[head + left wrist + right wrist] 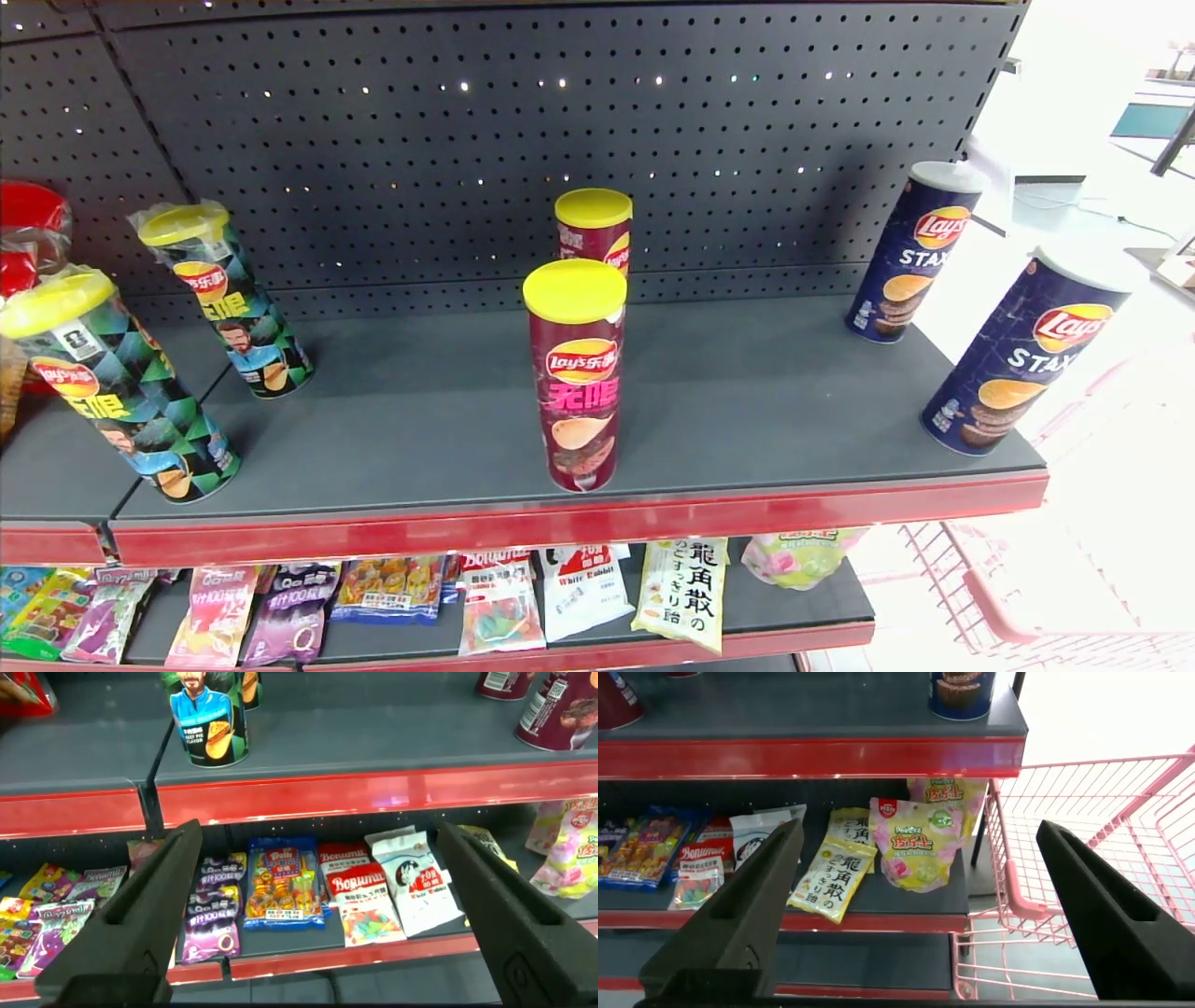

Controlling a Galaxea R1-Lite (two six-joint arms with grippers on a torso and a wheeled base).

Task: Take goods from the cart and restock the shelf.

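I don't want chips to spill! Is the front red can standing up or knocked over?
Standing up: the red can sits on its base on the shelf, yellow lid on top.

Both end effectors (320,829) (922,826) spread wide

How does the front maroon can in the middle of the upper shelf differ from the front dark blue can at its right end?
The maroon can has a yellow lid; the blue can has a whitish one. The maroon can stands mid-shelf near the front edge; the blue can stands at the right end. Both are tall tubes standing on the same grey shelf.
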